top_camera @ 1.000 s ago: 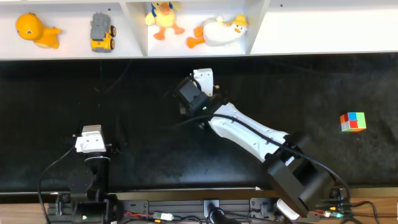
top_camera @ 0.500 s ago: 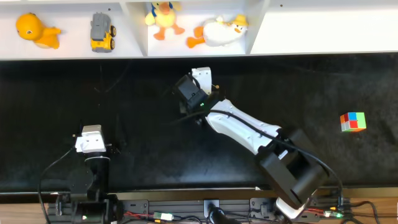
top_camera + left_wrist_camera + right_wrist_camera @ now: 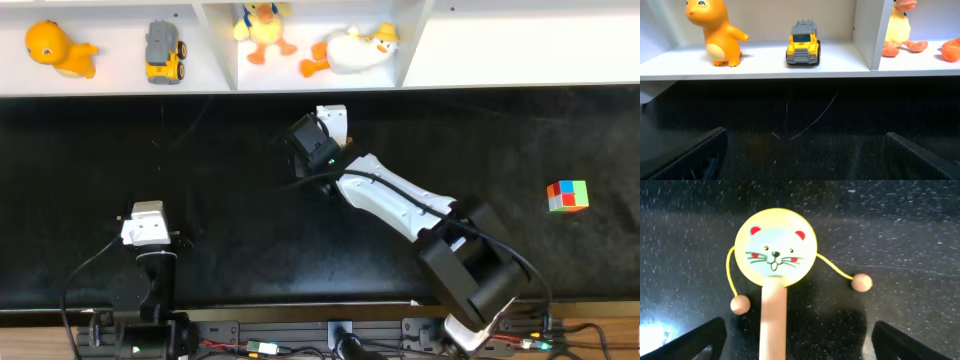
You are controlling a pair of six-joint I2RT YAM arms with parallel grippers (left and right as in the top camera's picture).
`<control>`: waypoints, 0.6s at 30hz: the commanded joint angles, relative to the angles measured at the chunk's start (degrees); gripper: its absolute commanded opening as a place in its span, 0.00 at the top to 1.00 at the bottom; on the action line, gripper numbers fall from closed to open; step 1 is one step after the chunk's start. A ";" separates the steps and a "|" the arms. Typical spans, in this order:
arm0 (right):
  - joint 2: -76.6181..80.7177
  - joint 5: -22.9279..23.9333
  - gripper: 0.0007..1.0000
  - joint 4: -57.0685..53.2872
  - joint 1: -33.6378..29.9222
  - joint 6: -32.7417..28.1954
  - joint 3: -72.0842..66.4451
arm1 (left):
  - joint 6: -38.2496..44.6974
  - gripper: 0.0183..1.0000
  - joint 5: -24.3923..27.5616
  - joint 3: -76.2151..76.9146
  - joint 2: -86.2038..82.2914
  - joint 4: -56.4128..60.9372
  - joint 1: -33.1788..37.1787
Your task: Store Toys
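The long white shelf (image 3: pixel 500 45) runs along the far edge. A toy carried there too low would likely strike its front lip or a divider, or knock the white plush duck (image 3: pixel 352 50) in the middle bay.

On the black speckled mat (image 3: pixel 100 150) the right arm reaches to the middle. Its right gripper (image 3: pixel 800 330) hangs over the toy with jaws spread wide, holding nothing. The left gripper (image 3: pixel 805 155) sits at the near left, equally wide and empty.

The wooden rattle drum with a round yellow cat-face head (image 3: pixel 775 255) lies flat at mid-table. Its slim handle sits nearer one finger than the other, so an uneven close could push or roll it away. A grip low on the handle may let the heavier head swing.

The small multicoloured cube (image 3: pixel 567 195) lies well apart at the right.

The two wooden beads (image 3: pixel 740 303) on their yellow strings could dangle and snag.
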 commanded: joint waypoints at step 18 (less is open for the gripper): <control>1.64 -2.45 0.51 0.42 -0.04 -0.83 1.73 | 0.63 0.00 0.13 -0.11 -0.68 -0.11 -0.26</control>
